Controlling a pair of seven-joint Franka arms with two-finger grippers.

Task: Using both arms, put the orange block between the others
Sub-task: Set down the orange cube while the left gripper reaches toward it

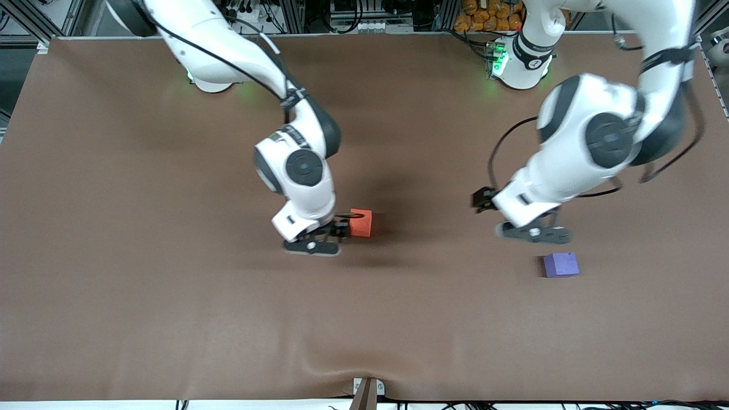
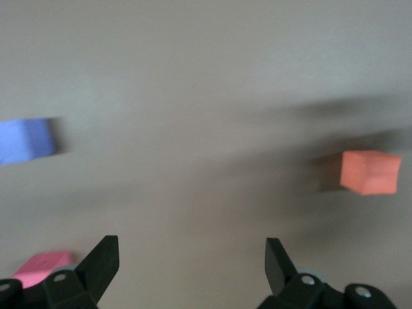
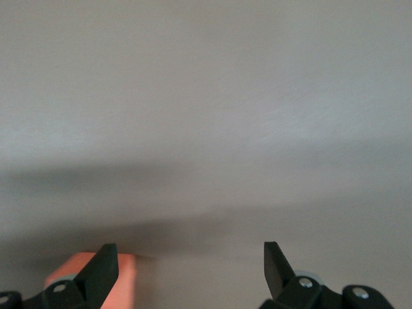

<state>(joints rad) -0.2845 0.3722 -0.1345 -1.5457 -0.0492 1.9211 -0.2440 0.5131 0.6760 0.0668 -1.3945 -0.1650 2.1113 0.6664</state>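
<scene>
Orange block [image 1: 360, 222] rests on brown table [image 1: 171, 285].

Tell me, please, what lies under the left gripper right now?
The open left gripper hangs over bare table. The left wrist view shows a pink cube partly covered by one finger; the front view hides it. The purple block sits nearby.

1. The orange block [image 1: 361, 222], a small matte cube, sits flat on the table near its middle.
2. The purple-blue cube [image 1: 561, 265] rests flat, nearer the front camera, toward the left arm's end.
3. The pinkish-red cube [image 2: 42, 266] shows only in the left wrist view, partly hidden.
</scene>
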